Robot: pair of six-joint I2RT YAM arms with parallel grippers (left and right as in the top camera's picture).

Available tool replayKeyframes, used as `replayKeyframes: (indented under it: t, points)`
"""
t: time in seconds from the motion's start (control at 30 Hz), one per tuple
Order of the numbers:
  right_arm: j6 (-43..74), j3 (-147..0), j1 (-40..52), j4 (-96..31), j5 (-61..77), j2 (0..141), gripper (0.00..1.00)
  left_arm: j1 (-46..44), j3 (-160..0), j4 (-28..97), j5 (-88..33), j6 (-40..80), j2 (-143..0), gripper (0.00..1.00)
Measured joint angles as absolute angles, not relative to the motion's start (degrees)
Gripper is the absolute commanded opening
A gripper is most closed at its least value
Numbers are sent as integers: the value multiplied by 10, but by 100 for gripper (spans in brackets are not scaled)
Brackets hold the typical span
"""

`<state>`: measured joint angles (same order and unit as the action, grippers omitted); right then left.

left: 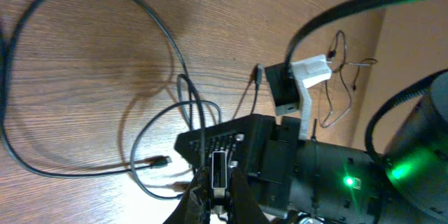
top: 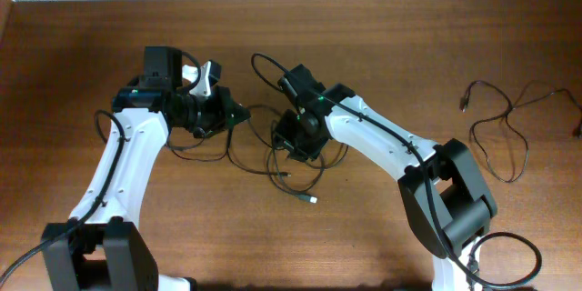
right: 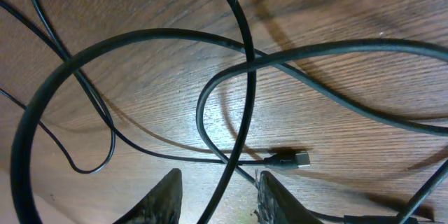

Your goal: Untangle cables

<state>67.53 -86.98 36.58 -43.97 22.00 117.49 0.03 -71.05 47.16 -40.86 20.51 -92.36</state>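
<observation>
Tangle of cables (right: 248, 77) at mid-counter (top: 364, 236), between both arms. Left tool (left: 215, 196) pressed together at tangle's left edge; unclear if pinching anything. Right tool (right: 218, 176) spread, one strand between fingers. Risk of clamping crossed strands together; would tighten knot on pull, drag plug (right: 301, 159).

One left arm (top: 123, 159), one right arm (top: 382, 136), one table (top: 382, 27). The middle cables (top: 282, 171) are too tangled to count; one separate cable (top: 526, 153) lies right.

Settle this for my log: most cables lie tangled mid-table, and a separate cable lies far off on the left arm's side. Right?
No. The overhead view shows the separate cable far off on the right arm's side; the other cables do lie tangled mid-table.
</observation>
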Motion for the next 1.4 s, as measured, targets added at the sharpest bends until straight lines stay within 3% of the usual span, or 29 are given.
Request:
replayKeyframes:
  t: [0.1,0.23,0.27,0.53,0.57,0.63,0.67,0.9,1.17,1.27,1.3,1.4]
  points:
    - [675,-870,366,-438,226,1175,21,0,-710,472,-426,205,-924,0]
    - [675,-870,366,-436,228,1175,25,0,-710,474,-449,205,-924,0]
    - [675,-870,366,-437,228,1175,5,0,-710,474,-450,205,-924,0]
    - [632,-870,367,-438,186,1175,4,0,-710,474,-448,205,-924,0]
    - [618,-870,367,-438,183,1175,4,0,-710,474,-445,205,-924,10]
    - [579,-870,367,-440,168,1175,4,0,-710,475,-410,204,-924,89]
    - [568,-870,367,-452,157,1175,4,0,-710,474,-395,202,-924,100]
    - [408,-873,363,-488,118,1142,4,0,-710,476,-178,236,-924,98]
    - [225,-976,363,-550,175,1033,4,0,-710,473,-154,251,-924,100]
    - [218,-981,363,-535,187,1033,4,0,-710,452,-195,222,-940,84]
    - [219,-981,363,-532,197,1033,4,0,-710,439,-222,179,-951,74]
    - [221,-985,357,-532,235,1033,4,0,-710,442,-255,113,-959,76]
